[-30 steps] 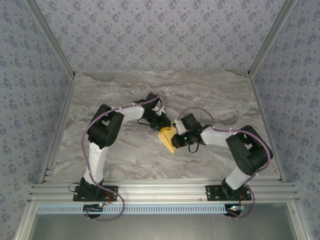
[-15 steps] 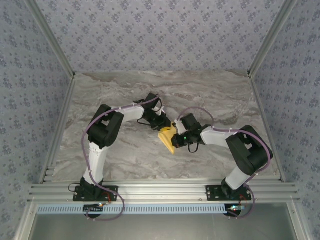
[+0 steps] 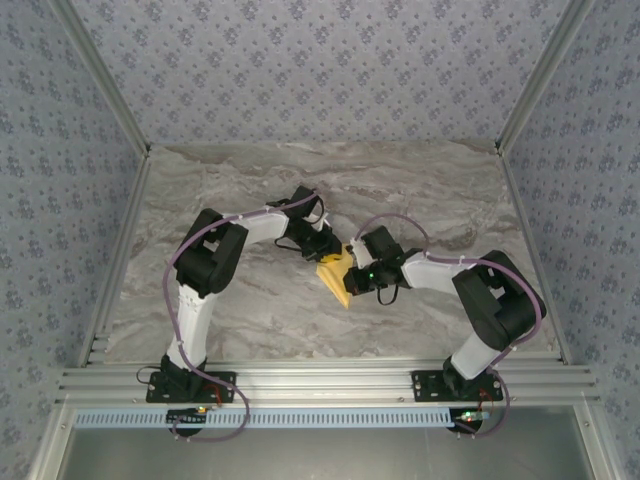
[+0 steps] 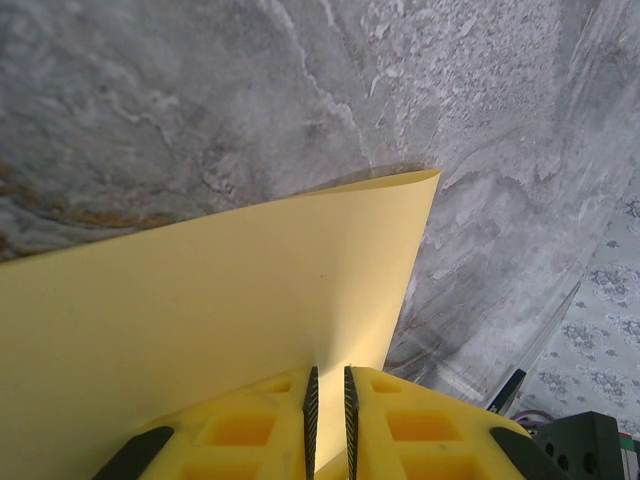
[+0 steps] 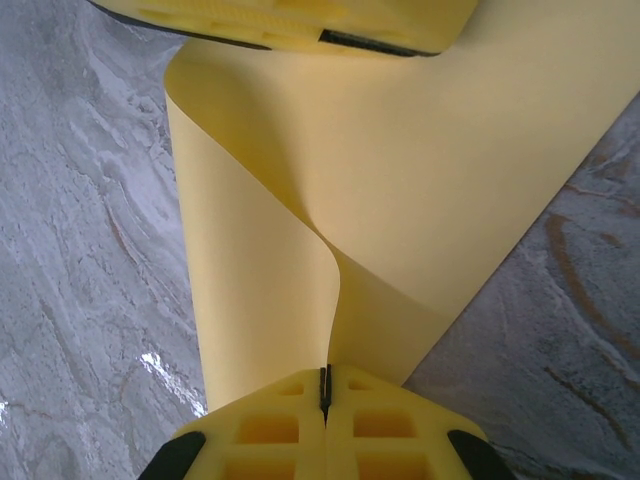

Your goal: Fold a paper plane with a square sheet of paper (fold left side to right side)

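The square sheet of paper [image 3: 337,277] is yellow-orange and resting on the marble table between both arms, bent into a loose curl [image 5: 400,170]. My right gripper [image 3: 356,272] is shut on its near edge, pads pressed together on the sheet [image 5: 325,372]. My left gripper [image 3: 329,250] is at the sheet's far side. In the left wrist view its jaws [image 4: 329,372] stand a narrow gap apart with the paper [image 4: 250,300] running into that gap. The left gripper's yellow fingers [image 5: 300,15] show at the top of the right wrist view, against the paper's far edge.
The grey marble tabletop [image 3: 250,190] spreads around the arms. Aluminium rails frame it at the left [image 3: 120,250], right [image 3: 530,240] and near edge [image 3: 330,380]. Patterned walls rise behind.
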Controlling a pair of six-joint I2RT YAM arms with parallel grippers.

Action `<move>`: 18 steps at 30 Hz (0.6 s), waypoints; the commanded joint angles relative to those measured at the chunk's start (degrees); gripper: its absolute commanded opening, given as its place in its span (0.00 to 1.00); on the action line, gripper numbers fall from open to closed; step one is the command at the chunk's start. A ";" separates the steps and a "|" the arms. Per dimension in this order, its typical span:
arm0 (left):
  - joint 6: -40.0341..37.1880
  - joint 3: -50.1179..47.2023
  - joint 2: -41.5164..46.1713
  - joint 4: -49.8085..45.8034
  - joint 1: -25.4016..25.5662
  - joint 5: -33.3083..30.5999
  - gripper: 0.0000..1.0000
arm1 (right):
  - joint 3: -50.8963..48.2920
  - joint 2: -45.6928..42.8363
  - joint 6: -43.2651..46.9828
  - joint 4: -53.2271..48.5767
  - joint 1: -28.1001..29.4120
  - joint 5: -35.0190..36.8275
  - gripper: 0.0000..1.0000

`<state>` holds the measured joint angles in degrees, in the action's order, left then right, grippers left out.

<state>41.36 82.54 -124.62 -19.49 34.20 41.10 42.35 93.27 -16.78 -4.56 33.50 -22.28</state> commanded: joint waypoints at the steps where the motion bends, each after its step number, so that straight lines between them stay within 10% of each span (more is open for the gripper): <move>1: -0.71 -1.33 -0.54 -4.46 0.00 -2.65 0.17 | 1.86 0.58 -0.73 -1.42 -0.36 0.05 0.00; 18: -0.76 -1.57 -0.45 -4.24 -0.01 -2.51 0.17 | 2.20 2.63 -0.21 -2.77 -0.36 1.08 0.00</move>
<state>41.36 82.54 -124.62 -19.49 34.20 41.10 43.51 94.39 -16.78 -5.43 33.50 -22.09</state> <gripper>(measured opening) 0.171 0.055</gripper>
